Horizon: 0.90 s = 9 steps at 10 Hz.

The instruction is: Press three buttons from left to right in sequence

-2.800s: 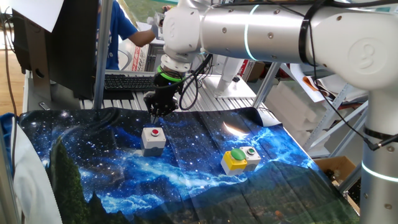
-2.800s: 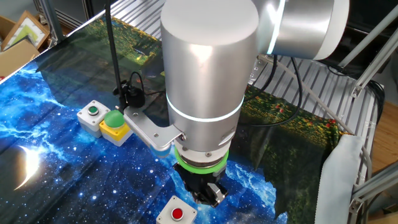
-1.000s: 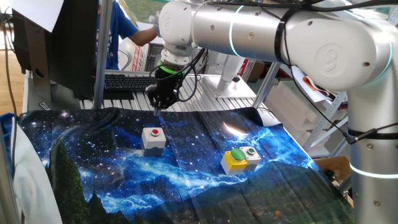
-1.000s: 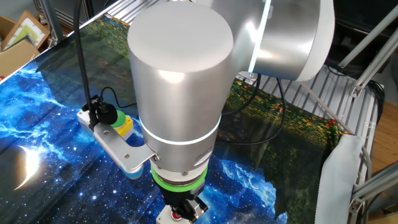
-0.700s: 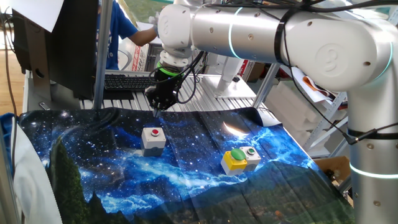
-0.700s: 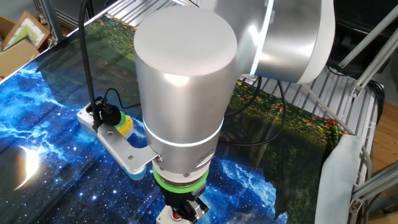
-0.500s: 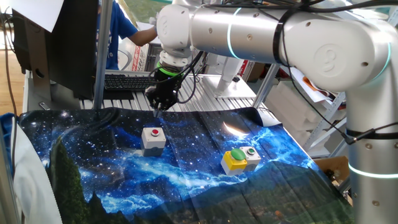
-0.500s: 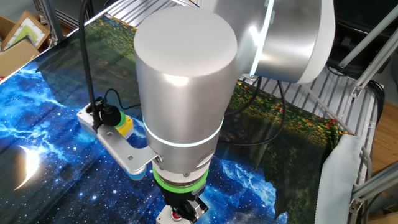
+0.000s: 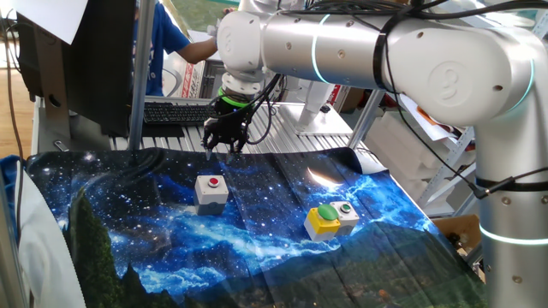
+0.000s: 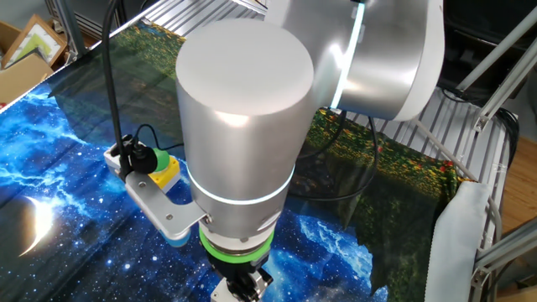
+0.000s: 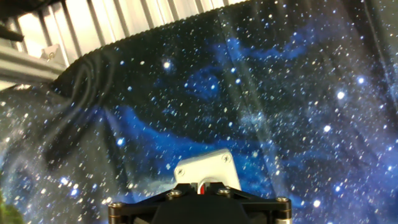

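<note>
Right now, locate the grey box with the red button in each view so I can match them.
One fixed view: grey box with the red button, left of centre on the starry cloth, below the gripper.
Other fixed view: a white corner at the bottom edge, under the arm.
Hand view: bottom centre.
Shared landmark: the starry cloth.

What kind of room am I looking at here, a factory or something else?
Probably a robotics lab or test bench, not a factory: a silver robot arm works over a table draped in starry blue cloth, beside aluminium frame shelving, a black keyboard and a cardboard box.
</note>
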Tool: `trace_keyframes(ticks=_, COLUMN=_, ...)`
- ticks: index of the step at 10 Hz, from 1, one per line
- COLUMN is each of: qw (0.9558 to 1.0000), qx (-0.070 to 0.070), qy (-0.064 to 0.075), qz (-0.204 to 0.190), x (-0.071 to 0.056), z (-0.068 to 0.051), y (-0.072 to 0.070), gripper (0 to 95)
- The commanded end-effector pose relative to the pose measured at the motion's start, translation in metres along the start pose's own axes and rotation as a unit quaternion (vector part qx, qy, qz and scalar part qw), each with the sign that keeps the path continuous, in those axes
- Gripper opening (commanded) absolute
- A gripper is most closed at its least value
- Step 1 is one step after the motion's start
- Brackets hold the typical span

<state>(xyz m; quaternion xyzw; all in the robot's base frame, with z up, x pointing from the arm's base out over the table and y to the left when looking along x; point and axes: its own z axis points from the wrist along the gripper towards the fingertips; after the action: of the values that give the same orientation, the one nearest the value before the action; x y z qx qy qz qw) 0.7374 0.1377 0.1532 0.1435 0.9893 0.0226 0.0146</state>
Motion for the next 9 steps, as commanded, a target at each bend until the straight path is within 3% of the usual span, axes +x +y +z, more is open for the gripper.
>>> trace_keyframes(ticks=1, qw=1.0, qx=0.004, qy=-0.001, qz=0.0, x=0.001, z=0.002, y=-0.001, gripper=57.0)
trace_keyframes(ticks=6, qw=1.0, qx=0.0, qy=-0.001, qz=-0.009, x=-0.001, z=0.009, y=-0.01, gripper=57.0)
trace_keyframes(ticks=9, qw=1.0, qx=0.001, qy=-0.005, qz=-0.003, x=0.005, z=0.016, y=-0.011, gripper=57.0)
